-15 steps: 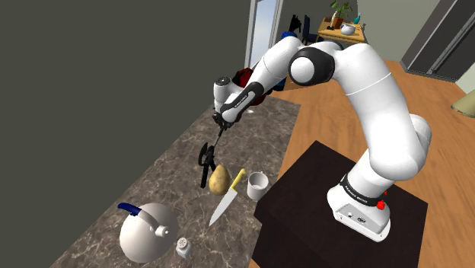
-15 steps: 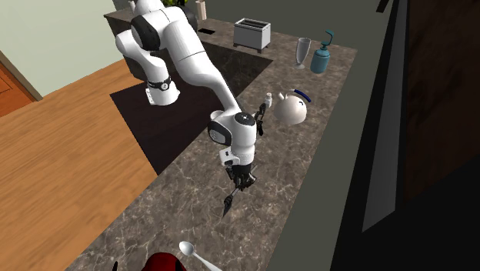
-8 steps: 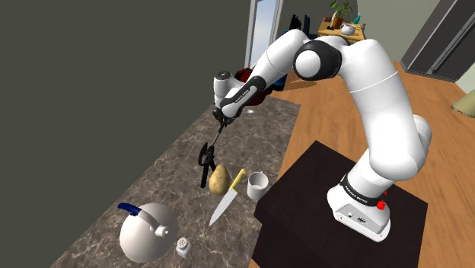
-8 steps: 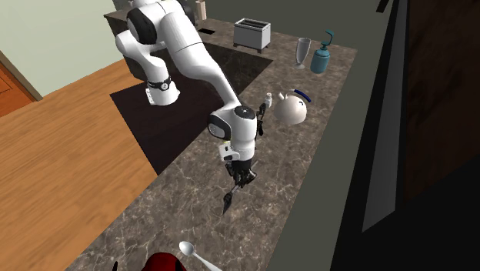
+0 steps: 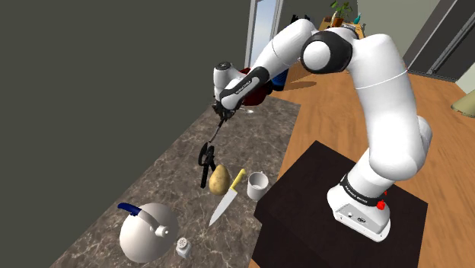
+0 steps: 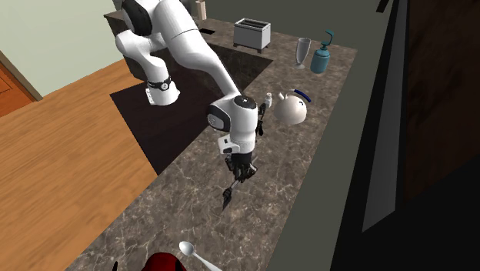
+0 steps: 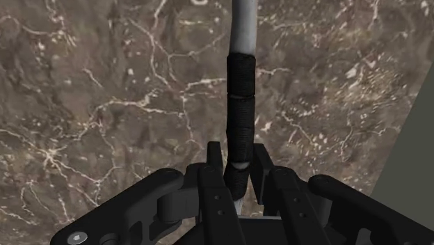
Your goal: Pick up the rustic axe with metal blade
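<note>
- Wrist view: my gripper (image 7: 237, 161) is clamped on the axe (image 7: 240, 97). The fingers (image 7: 214, 163) pinch the handle at its near end, at the bottom of the black wrapping. The grey shaft runs away from the hand over the brown marbled counter (image 7: 104, 104).
- Shoulder view: the gripper hangs above the counter with the axe dangling from it, running down and toward that view's left. The head end sits above and beyond a separate dark object near the potato (image 5: 220, 178). I can't tell if it is clear of the stone.
- Second exterior view: the axe hangs head-end down under the hand, with the tip close to the counter.
- Step, my call: the grasp is made and I'm in the lift. I won't count it done until the head is plainly off the surface.
- Next move, my call: go straight up, slowly. The hold is at the far end of a long handle, so the head could swing or pivot between the jaws. I'd steer away from the potato, the yellow-handled knife (image 5: 228, 196) and the white cup (image 5: 256, 181).
- Writing: nothing readable. The arm (image 5: 384, 99) has a dark band low down, but its marks are too small to read. The kettle (image 5: 148, 228), toaster (image 6: 252, 32) and teal bottle (image 6: 323, 55) show no labels.
</note>
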Motion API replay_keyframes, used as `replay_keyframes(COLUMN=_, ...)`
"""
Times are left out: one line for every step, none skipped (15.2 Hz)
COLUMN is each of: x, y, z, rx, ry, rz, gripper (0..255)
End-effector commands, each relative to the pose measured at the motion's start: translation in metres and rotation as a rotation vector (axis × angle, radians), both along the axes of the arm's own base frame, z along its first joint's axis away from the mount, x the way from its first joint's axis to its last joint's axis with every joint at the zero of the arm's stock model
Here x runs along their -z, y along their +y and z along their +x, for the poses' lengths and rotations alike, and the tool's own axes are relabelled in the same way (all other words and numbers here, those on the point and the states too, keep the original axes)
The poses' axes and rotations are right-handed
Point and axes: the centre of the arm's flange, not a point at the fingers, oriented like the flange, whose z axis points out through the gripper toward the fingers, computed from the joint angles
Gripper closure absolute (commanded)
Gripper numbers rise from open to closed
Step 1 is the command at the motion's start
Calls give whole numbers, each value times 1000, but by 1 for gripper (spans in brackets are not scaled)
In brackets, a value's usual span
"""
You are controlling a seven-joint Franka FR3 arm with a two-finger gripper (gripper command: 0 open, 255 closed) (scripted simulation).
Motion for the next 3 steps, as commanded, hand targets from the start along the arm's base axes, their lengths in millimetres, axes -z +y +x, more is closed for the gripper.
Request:
replay_keyframes(x=-10, y=1, z=0, rx=0, ry=0, rz=0, gripper=255)
replay_keyframes(x=-11, y=1, z=0, rx=0, ry=0, rz=0, gripper=255)
replay_keyframes(x=-11, y=1, z=0, rx=0, ry=0, rz=0, gripper=255)
